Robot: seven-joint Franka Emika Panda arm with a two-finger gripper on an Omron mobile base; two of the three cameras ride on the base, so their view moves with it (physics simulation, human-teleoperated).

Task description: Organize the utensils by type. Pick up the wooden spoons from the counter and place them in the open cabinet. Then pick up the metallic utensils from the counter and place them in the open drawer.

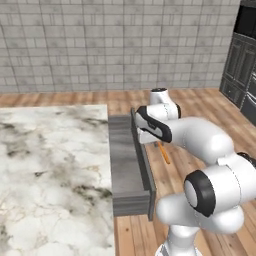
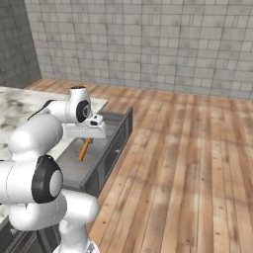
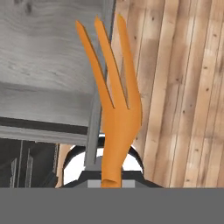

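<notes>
My gripper (image 1: pixel 156 143) is shut on the orange fork (image 1: pixel 163 153), one of the metallic utensils, which hangs down from the hand. In the right base view the gripper (image 2: pixel 89 136) holds the fork (image 2: pixel 84 149) above the grey-lined open drawer (image 2: pixel 69 170). Seen from the left base view, the fork hangs just beyond the drawer's (image 1: pixel 125 165) dark front. The hand view has the fork (image 3: pixel 114 113) pointing away from me, its tines lying across the drawer (image 3: pixel 43 70) front edge and the floor. The marble counter (image 1: pixel 50 175) lies to the left. The fingertips are hidden.
Wooden plank floor (image 2: pixel 188 163) spreads out beyond the drawer front. Dark tall cabinetry (image 1: pixel 242 70) stands at the far right. A grey tiled wall (image 1: pixel 110 45) closes the back. My own arm's elbow (image 1: pixel 215 190) bulks in front of the drawer.
</notes>
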